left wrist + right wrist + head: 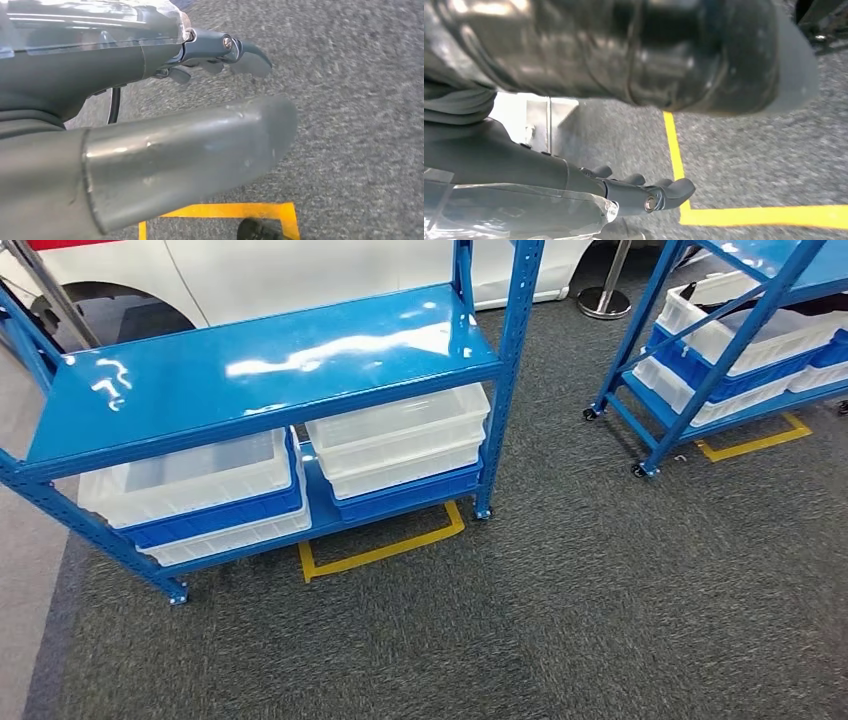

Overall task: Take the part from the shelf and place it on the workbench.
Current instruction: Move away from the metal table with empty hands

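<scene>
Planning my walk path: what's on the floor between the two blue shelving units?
Bare grey carpet lies between the near shelf and the wheeled rack, per the head view.

Glossy blue shelf with pale reflections, white translucent bins stacked on blue bins, speckled dark grey carpet, yellow floor tape, white car body, grey left hand, dark grey right hand
</scene>
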